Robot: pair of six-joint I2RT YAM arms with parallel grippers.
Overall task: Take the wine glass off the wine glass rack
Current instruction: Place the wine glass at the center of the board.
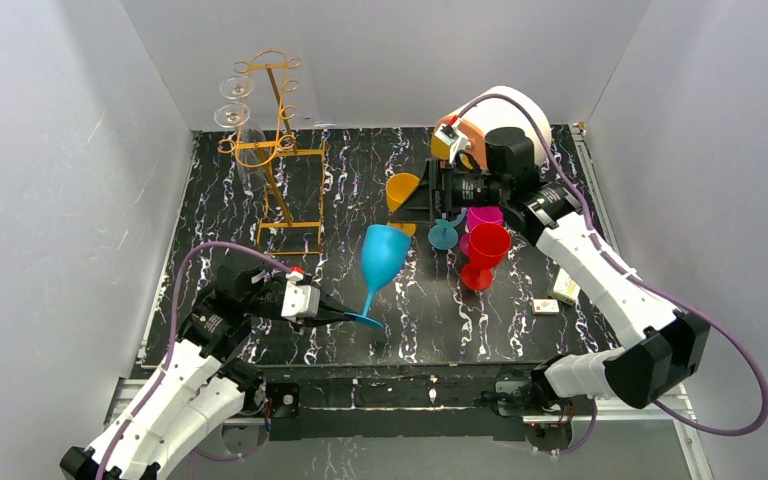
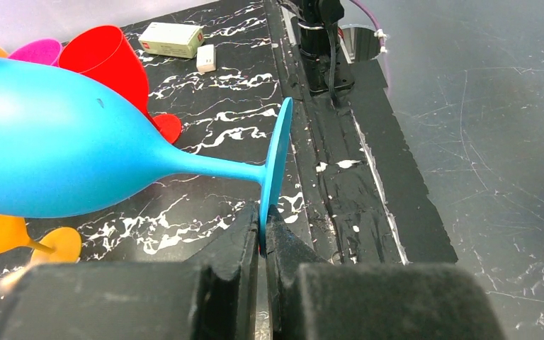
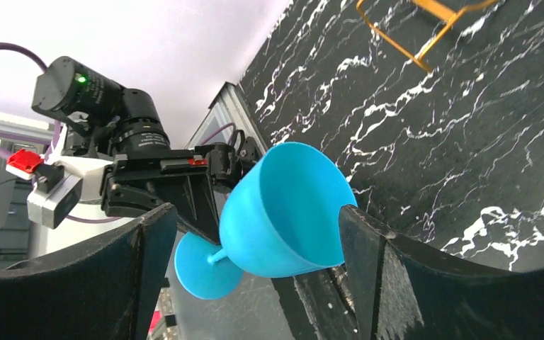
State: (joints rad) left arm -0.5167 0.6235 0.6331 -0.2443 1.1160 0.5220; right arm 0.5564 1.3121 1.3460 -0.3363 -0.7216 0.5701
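Left gripper (image 2: 262,234) near us is pinched shut on the blue glass's (image 2: 57,149) foot; the right gripper (image 3: 255,212), farther back, gapes wide, gripping nothing.

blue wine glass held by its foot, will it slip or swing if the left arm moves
The left gripper pinches only the thin foot rim of the blue wine glass, so it may well pivot or slip. The big bowl leans far from the grip, likely levering it down. Its matte finish suggests light plastic, probably not brittle.
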